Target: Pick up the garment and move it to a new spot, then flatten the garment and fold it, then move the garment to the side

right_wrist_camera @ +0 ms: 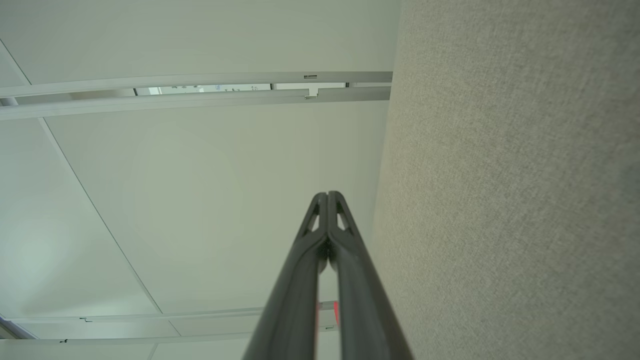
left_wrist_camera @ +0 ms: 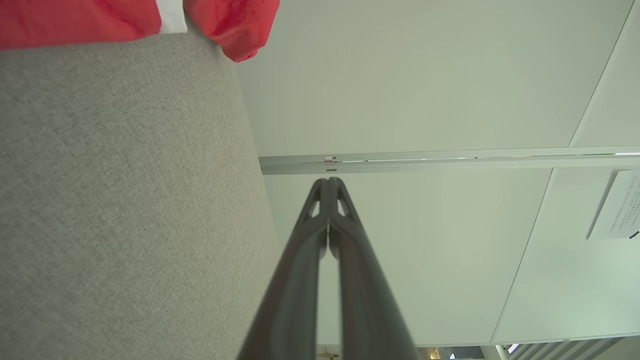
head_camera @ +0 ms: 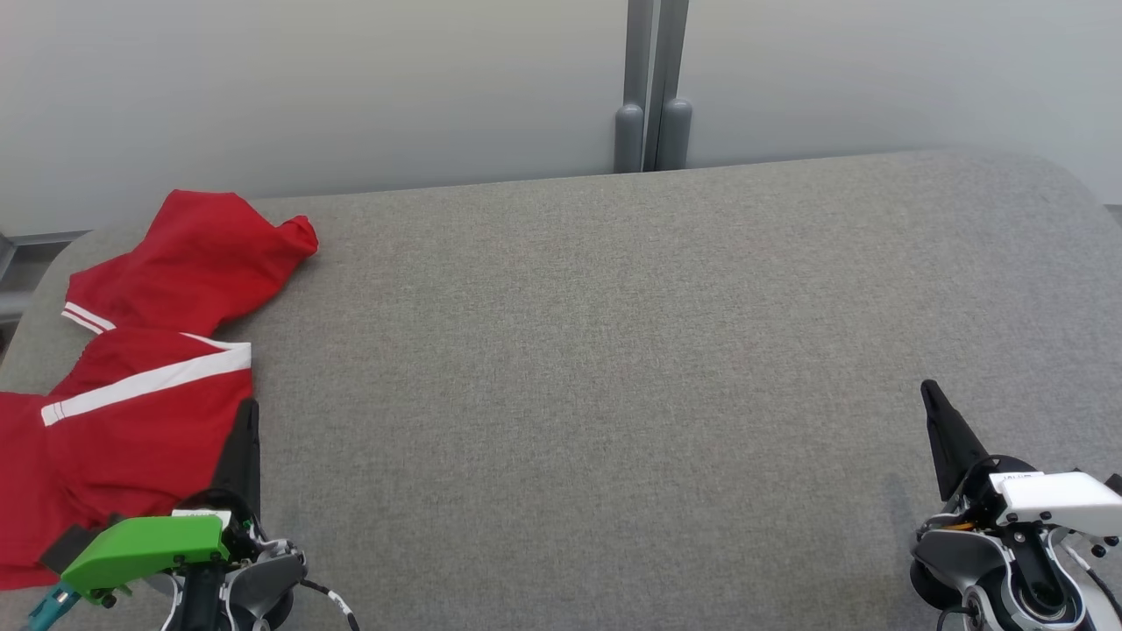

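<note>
bg: pale wall panels point(head_camera: 351, 79), plain, soft even light | grey vert. post point(head_camera: 653, 88) btwn panels, behind far edge | furn: table point(head_camera: 614, 350) w/ grey fabric top, rounded corners | paper notice point(left_wrist_camera: 617, 205) on wall, txt unreadable

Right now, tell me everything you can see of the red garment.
The garment is red, of soft matte cloth, with white stripes. It lies rumpled and unfolded on the grey table at its left side, running out of the head view, one lobe reaching toward the far side. The left gripper, shut, shows beside its right edge, holding nothing.
</note>
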{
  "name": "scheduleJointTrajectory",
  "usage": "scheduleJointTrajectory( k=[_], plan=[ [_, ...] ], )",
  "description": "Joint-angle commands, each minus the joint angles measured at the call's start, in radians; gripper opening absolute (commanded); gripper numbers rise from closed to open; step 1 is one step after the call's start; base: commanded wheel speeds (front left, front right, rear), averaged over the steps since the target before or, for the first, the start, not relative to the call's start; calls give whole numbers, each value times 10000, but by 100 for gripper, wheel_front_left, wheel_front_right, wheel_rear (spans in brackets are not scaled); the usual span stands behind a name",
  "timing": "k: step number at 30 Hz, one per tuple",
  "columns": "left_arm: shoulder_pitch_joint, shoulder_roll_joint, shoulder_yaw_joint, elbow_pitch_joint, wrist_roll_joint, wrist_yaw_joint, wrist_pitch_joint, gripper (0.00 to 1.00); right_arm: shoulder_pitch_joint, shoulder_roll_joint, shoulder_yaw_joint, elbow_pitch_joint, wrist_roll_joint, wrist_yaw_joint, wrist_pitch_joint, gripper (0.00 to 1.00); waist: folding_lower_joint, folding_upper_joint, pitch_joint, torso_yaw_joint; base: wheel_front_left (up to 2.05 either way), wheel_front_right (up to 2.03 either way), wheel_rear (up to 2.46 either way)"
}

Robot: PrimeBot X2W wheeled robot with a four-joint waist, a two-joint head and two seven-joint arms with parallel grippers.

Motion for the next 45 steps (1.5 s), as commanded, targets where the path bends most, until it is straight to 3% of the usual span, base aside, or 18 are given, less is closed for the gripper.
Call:
scheduleJointTrajectory(
  k=[1,9,10,15,29,38,45],
  plan=[
    [-131,13,18,-18,-8,-61,23,0,-45,-12,-9,-43,1,4,41,0,0,0,0,0,0,0,0],
    [-131,13,18,-18,-8,-61,23,0,-45,-12,-9,-43,1,4,41,0,0,0,0,0,0,0,0],
    [1,0,-3,-3,3,0,-5,100,1,0,6,-2,-1,0,-5,100,0,0,0,0,0,0,0],
    [369,-63,-90,372,17,30,-48,100,326,121,92,386,-8,-2,-45,100,0,0,1,1,0,0,0],
    [612,-46,-462,-251,941,148,-652,100,341,95,755,96,-745,-1,-741,100,0,0,-6,14,0,0,0],
    [631,-35,-714,-750,2548,420,-1023,100,265,78,902,-268,-2124,0,-1163,100,0,0,-13,16,0,0,0],
    [594,-8,-940,-1065,4622,635,-1317,100,183,64,1119,-805,-4106,0,-1504,100,0,0,-19,14,0,0,0]
  ],
)
